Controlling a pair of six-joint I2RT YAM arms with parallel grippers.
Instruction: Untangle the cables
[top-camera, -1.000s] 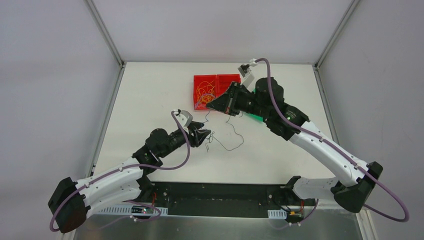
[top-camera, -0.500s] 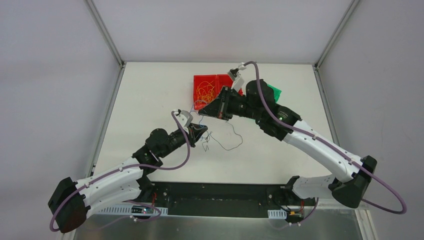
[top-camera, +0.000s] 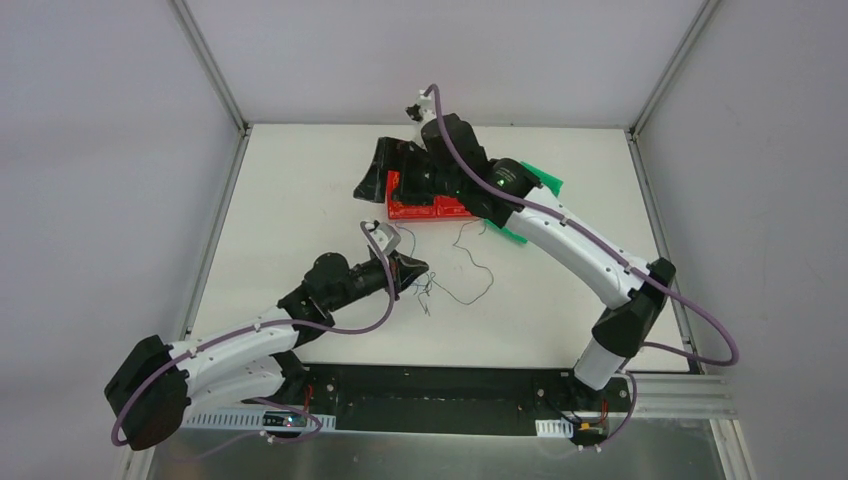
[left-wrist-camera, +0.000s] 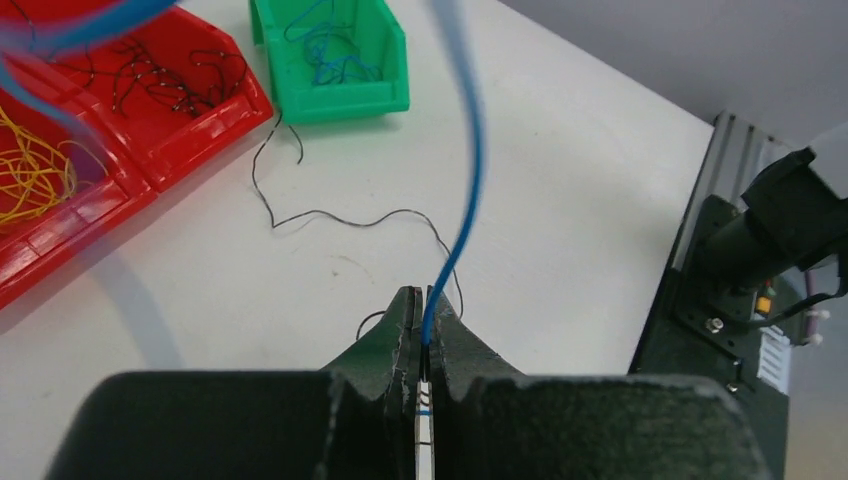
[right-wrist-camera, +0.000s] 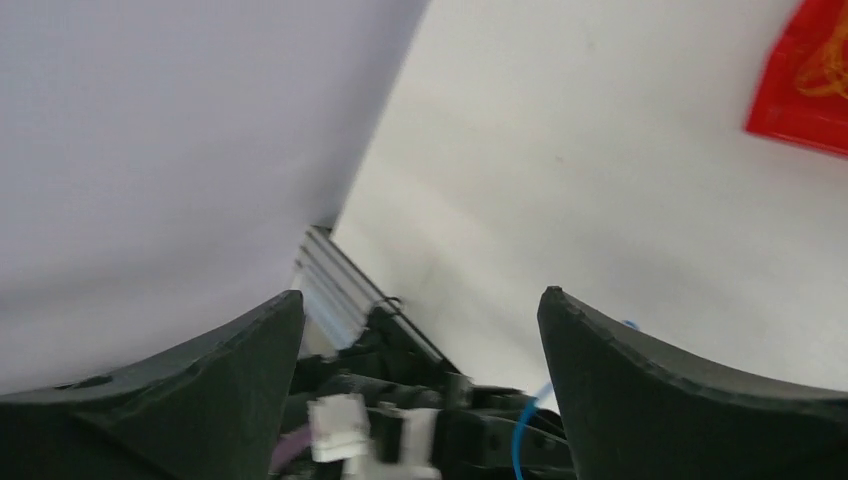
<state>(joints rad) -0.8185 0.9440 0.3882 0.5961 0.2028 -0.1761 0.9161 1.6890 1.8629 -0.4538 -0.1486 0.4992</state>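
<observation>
My left gripper (left-wrist-camera: 422, 295) is shut on a thin blue cable (left-wrist-camera: 470, 150), which rises from the jaws and curves out of the top of the left wrist view. A dark cable (left-wrist-camera: 340, 215) lies in a wavy line on the table just beyond the fingertips. From above, my left gripper (top-camera: 418, 268) sits beside a small tangle of cables (top-camera: 427, 292). My right gripper (top-camera: 372, 178) hangs open over the far left of the red bin (top-camera: 420, 208). Nothing is between the fingers of my right gripper (right-wrist-camera: 425, 295).
The red bin (left-wrist-camera: 150, 110) holds yellow-orange wires (left-wrist-camera: 30, 170) in one compartment and dark wires (left-wrist-camera: 170, 75) in the other. A green bin (left-wrist-camera: 330, 60) with blue wires stands next to it. The table's metal edge rail (left-wrist-camera: 700, 230) is at the right.
My right gripper has opened and moved a little to the left, over the red bin. My left gripper has shut on the blue cable and shifted slightly right.
</observation>
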